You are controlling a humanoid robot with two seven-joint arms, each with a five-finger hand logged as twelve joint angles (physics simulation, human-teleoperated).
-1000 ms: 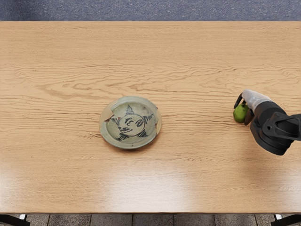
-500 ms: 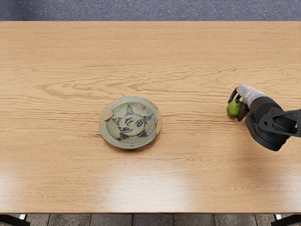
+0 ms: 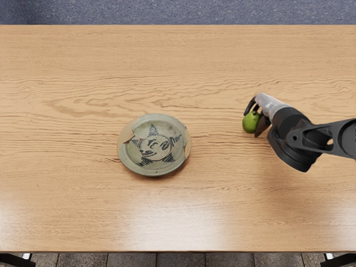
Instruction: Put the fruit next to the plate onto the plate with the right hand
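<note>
Table of pale wood grain takes up nearly the whole head view, with its far edge along the top and its near edge just above the bottom. Left of centre on it sits the plate, a grey-green dish painted with a dark sun-like face, chipped at its upper left rim and carrying nothing. From the right edge comes the dark right arm, and at its end the right hand has its fingers curled around the small green fruit, one dark digit above it and another beside it. The fruit is therefore in the grasp, right of the plate and well apart from it; whether it is clear of the table cannot be told from this angle. By my reading the pick-up is done, and what is left is the carry leftward, the set-down inside the rim and the release. The stretch of table between hand and plate is bare, and both lie well in from every edge, so the path looks unobstructed.
</note>
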